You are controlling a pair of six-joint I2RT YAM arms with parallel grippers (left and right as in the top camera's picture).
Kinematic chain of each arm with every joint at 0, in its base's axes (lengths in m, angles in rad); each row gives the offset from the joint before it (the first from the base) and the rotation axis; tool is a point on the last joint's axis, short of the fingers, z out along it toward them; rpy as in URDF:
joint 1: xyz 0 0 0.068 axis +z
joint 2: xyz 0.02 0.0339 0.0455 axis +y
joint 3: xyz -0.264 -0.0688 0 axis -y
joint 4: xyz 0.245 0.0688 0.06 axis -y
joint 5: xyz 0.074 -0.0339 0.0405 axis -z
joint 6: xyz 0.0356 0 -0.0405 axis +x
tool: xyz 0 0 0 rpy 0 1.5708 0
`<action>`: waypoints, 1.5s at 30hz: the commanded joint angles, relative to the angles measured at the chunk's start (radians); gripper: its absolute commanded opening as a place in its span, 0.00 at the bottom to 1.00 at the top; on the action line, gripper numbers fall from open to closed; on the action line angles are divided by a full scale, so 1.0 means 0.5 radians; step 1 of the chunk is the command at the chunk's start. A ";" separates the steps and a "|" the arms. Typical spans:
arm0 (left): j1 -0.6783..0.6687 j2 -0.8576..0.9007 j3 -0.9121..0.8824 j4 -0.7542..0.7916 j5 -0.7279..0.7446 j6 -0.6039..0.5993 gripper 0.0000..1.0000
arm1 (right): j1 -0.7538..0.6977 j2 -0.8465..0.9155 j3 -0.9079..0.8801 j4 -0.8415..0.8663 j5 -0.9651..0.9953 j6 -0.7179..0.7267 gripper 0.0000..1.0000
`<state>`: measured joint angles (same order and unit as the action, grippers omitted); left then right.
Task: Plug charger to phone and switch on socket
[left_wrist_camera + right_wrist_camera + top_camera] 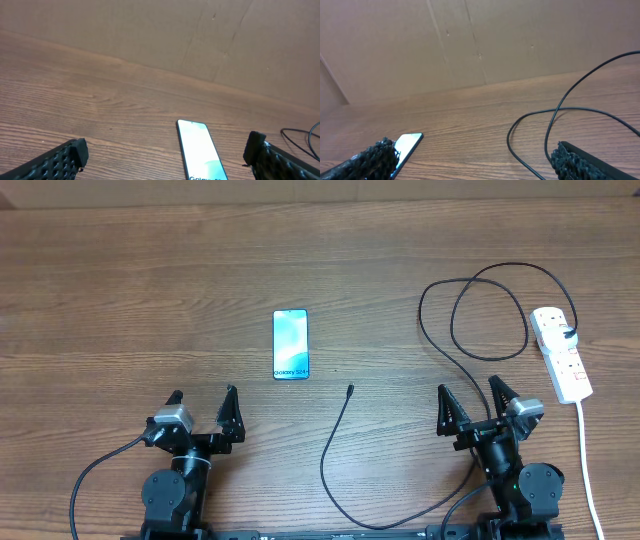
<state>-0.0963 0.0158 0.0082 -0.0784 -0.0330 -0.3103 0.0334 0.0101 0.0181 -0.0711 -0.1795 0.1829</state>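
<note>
- Overhead: slim rectangular smartphone [290,345] with black edges and light-blue screen, flat on brown wood-grain table [120,280], ahead of both arms. Long thin black charger cable [335,430] with connector tip [350,391] free on the wood, right of the smartphone and apart from it. Far end looped and plugged into white oblong power strip [560,355] with red switches at the right side; white cord [590,470] trailing to the near edge. Jaws of left gripper [203,393] and right gripper [467,386] wide apart, holding nothing.
- Left wrist: black studded fingers [60,160] spread at both sides; smartphone [199,150] ahead between them, untouched.
- Right wrist: fingers [370,160] likewise spread; smartphone corner [407,145] at lower left; charger cable [555,120] looping on the right; brown cardboard wall [470,40] behind.
</note>
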 commanded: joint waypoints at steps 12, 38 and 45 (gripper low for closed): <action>0.010 -0.023 -0.005 0.002 0.014 0.037 0.99 | -0.002 -0.014 -0.020 0.010 -0.003 -0.002 1.00; 0.011 0.093 0.809 -0.697 0.253 0.121 1.00 | -0.002 -0.014 -0.020 0.010 -0.003 -0.002 1.00; 0.011 0.680 1.720 -1.381 0.258 0.160 1.00 | -0.002 -0.014 -0.020 0.010 -0.003 -0.002 1.00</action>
<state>-0.0963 0.2314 0.7162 -0.7040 0.0822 -0.2565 0.0334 0.0101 0.0181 -0.0708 -0.1795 0.1829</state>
